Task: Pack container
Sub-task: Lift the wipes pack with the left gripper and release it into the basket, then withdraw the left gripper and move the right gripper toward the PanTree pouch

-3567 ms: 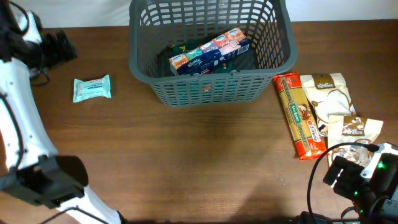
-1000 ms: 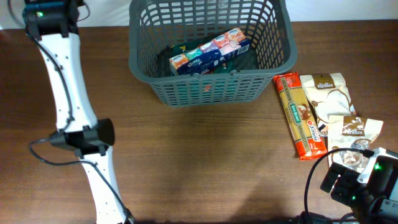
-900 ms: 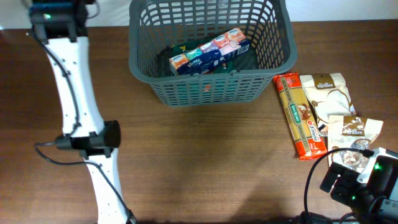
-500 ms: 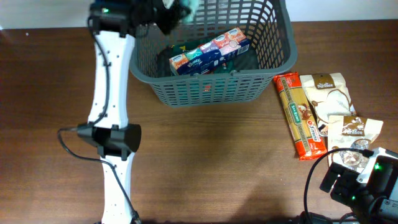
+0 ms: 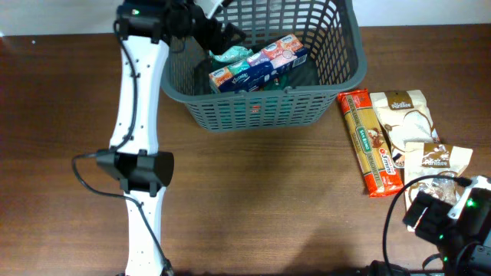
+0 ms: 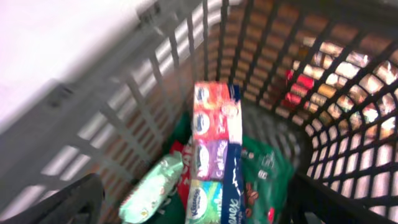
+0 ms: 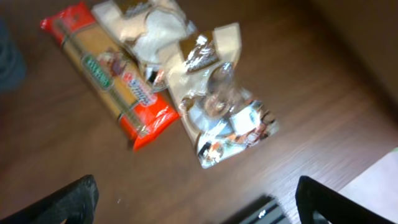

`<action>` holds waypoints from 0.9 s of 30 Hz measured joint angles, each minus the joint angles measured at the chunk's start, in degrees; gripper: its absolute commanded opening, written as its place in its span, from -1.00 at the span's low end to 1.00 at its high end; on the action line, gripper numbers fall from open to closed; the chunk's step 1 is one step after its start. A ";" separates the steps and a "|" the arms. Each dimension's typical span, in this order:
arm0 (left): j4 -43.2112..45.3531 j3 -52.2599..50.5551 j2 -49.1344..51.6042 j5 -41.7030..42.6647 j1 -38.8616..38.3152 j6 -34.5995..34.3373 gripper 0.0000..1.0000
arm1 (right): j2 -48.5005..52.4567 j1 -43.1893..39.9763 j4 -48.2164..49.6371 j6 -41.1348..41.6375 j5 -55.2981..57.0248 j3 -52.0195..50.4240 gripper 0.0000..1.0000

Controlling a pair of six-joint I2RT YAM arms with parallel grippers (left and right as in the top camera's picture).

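The dark grey lattice basket (image 5: 230,111) stands at the back middle of the table. Inside lie a long tissue multipack (image 5: 261,63), a dark green bag (image 6: 268,180) and a mint-green packet (image 5: 231,54). My left gripper (image 5: 220,32) hangs open over the basket's left side, just above the mint-green packet (image 6: 152,191), which lies free beside the tissue multipack (image 6: 214,155). My right gripper (image 5: 445,222) is open and empty at the front right, near the white-and-brown bags.
Right of the basket lie an orange-red pasta packet (image 5: 370,142), a white-and-brown bag (image 5: 403,115) and a second one (image 5: 436,159). They also show in the right wrist view: the pasta (image 7: 115,81) and bags (image 7: 211,74).
The left arm swung from the far left to over the basket, carrying the mint-green packet. The packet now lies in the basket, let go. The right arm barely moved.
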 measured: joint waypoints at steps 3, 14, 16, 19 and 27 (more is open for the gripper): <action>-4.24 4.33 -3.54 -3.26 0.50 -1.97 0.92 | 0.57 0.00 1.99 0.24 3.23 0.07 0.98; -20.41 9.66 -28.74 -19.93 7.26 -3.50 0.99 | 26.77 -7.26 1.14 4.17 8.68 0.57 0.98; -22.01 9.64 -31.21 -20.65 8.79 -3.48 0.99 | 31.56 -10.03 1.53 4.31 8.70 0.57 0.98; -22.60 9.64 -33.70 -21.49 11.21 -3.50 0.99 | 37.31 -14.21 1.62 4.37 7.76 0.57 0.98; -23.74 8.52 -39.87 -22.25 16.81 -3.50 0.98 | 46.34 -28.89 5.64 1.07 -5.03 0.57 0.98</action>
